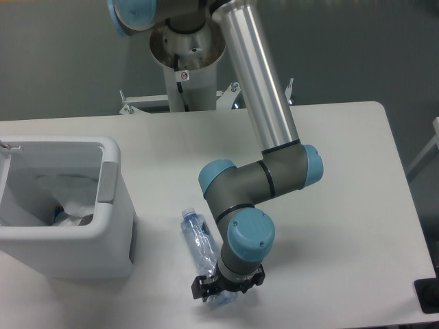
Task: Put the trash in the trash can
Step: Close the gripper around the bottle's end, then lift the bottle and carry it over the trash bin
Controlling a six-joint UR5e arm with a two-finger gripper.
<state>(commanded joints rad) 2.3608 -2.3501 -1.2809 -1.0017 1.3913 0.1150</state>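
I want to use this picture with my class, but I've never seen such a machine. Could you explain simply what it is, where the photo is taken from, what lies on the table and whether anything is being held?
It is a robot arm: silver and grey tubes joined by blue-capped joints, ending in a gripper with two black fingers. One fixed camera looks down on the white table from above. On the table lies a crushed clear plastic bottle, cap end pointing away from us. At the left stands a white trash can with crumpled wrapping already inside. The gripper is down over the bottle's near end; it has not closed on it yet.
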